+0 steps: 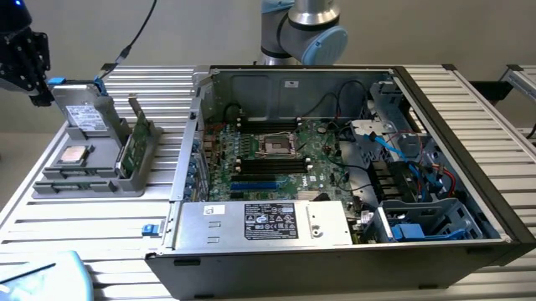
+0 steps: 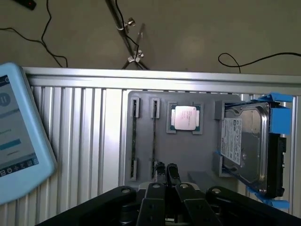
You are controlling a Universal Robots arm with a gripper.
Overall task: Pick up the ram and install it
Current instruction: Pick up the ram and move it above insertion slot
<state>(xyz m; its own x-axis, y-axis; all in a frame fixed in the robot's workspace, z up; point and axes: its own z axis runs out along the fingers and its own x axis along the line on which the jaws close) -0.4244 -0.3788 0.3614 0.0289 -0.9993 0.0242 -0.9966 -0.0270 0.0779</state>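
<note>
The ram (image 1: 138, 148) is a thin stick in one of the two narrow slots at the front of the grey holder tray (image 1: 92, 182), on the exterior view's left. My gripper (image 1: 25, 59) hangs high over the table's far left corner, well apart from the ram. In the wrist view the gripper (image 2: 165, 170) shows its two black fingertips almost together, with nothing between them. Below it lie the tray (image 2: 197, 155) and two narrow slots, each holding a thin ram stick. The open computer case (image 1: 469, 157) holds the motherboard (image 1: 277, 157) with its black memory slots (image 1: 272, 164).
On the tray sit a square silver processor (image 2: 184, 117) and an upright grey drive in a blue bracket (image 2: 254, 146). A light blue tablet (image 2: 14, 141) lies on the slatted table near its front edge. The power supply box (image 1: 268, 222) fills the case's front.
</note>
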